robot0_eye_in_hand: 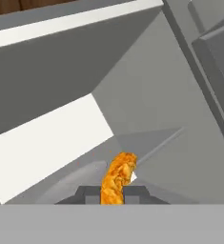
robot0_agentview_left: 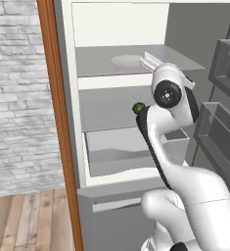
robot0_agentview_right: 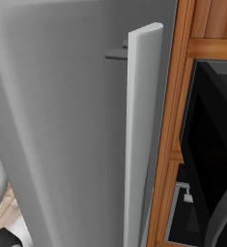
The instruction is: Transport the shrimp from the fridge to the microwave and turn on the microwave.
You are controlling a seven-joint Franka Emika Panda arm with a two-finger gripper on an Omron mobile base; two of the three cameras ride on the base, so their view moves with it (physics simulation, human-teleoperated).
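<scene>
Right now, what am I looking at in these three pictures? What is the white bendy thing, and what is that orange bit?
The white bendy thing is a robot arm reaching into an open fridge with grey shelves and a drawer. A round plate lies on the top shelf. That picture comes from a camera behind the arm on its left. The second camera sits on the right, facing the fridge door and its pale handle, with the black microwave beside it. The third camera rides on the hand. The orange bit is the shrimp, standing between the two dark tips of the gripper, which seems to hold it.
</scene>
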